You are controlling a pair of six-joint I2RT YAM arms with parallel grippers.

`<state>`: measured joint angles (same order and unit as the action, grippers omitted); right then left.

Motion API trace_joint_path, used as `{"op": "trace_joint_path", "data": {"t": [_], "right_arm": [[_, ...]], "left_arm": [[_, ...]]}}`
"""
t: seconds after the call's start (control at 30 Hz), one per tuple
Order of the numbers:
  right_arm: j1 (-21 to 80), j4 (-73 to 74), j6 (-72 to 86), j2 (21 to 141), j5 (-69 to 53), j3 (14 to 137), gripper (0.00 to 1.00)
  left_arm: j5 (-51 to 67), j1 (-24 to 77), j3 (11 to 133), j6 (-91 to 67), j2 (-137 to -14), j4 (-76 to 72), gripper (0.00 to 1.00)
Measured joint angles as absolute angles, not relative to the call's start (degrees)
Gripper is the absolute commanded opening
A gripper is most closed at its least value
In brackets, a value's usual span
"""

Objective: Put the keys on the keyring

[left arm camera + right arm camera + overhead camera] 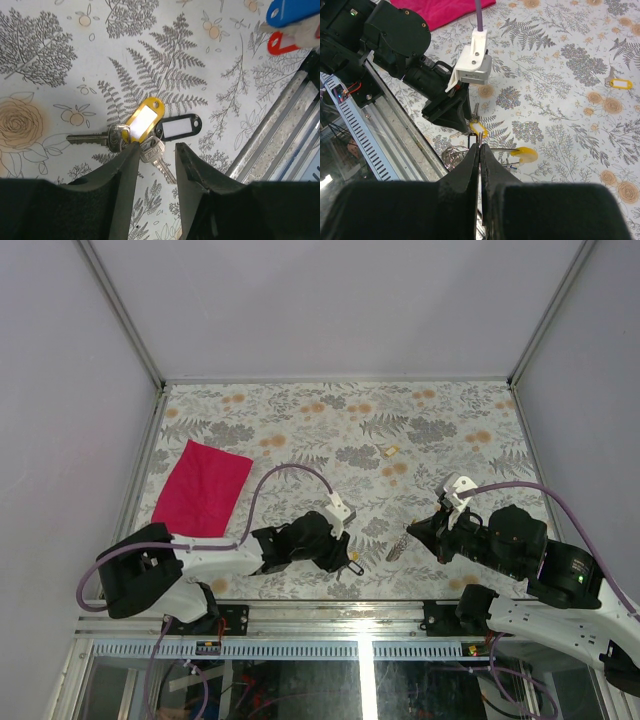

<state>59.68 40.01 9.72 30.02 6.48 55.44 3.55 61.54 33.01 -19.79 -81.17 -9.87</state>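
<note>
Well: left pincer released, right pincer clenched

Nearest, by the metal rail at the worktop edge, found the left pincer low over a small cluster of keys, jaws parted and gripping nothing. Saw one fingertip touching a silver key head, with a second silver key lying between the tips. Noted a yellow tag and a black tag side by side just beyond, both flat on the fern print. A little to the right, found the right pincer clenched, fingers pressed together, with the coiled keyring just beside the tips and a round orange-yellow tag on the other side. Could not tell of any grip on the keyring. Caught a blue tag and a red tag, blurred, at the corner of the left wrist view. Farther out on the left, marked a pink cloth flat on the worktop. Farthest, spotted a lone yellow-tagged key lying well apart.
</note>
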Motion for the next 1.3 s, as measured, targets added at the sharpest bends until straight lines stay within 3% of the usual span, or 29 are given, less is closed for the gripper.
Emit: {"op": "trace_joint_path", "data": {"t": [0.53, 0.9, 1.2, 1.3], "right_arm": [[59.68, 40.03, 10.13, 30.04, 6.44, 55.42, 0.0], [59.68, 40.03, 10.48, 30.15, 6.42, 55.42, 0.0], [59.68, 40.03, 10.59, 30.15, 6.42, 55.42, 0.0], [59.68, 40.03, 10.59, 30.15, 6.44, 55.42, 0.0]], "left_arm": [[6.52, 61.54, 33.08, -12.97, -83.99, -10.68, 0.37], [8.21, 61.54, 34.09, -11.16, -87.05, -10.79, 0.22], [9.91, 61.54, 34.09, -11.05, -87.68, -10.98, 0.01], [10.11, 61.54, 34.09, -11.0, -87.68, -11.0, 0.0]]}}
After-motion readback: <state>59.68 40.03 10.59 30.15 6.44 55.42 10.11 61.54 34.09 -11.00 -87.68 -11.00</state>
